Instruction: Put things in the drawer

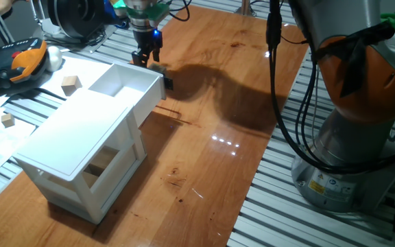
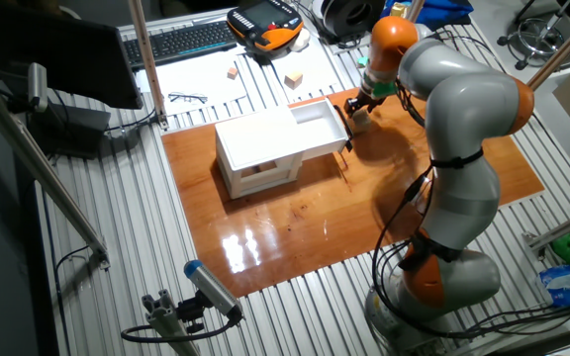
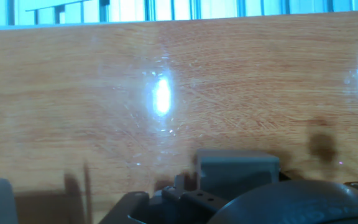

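Black two-finger gripper (image 1: 145, 57) low over the glossy wooden tabletop (image 1: 211, 151) just beyond the pulled-out deep white drawer (image 1: 125, 84), fingers well apart, two small pale wooden cubes (image 1: 71, 84) left of the boxy white cabinet (image 1: 81, 147).

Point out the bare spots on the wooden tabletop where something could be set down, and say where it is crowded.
The wooden tabletop is bare across its whole stretch between the boxy white cabinet and the robot's base, and in front of the cabinet too. It is crowded at the far corner, where the claw hangs beside the open white drawer and its black handle tab.
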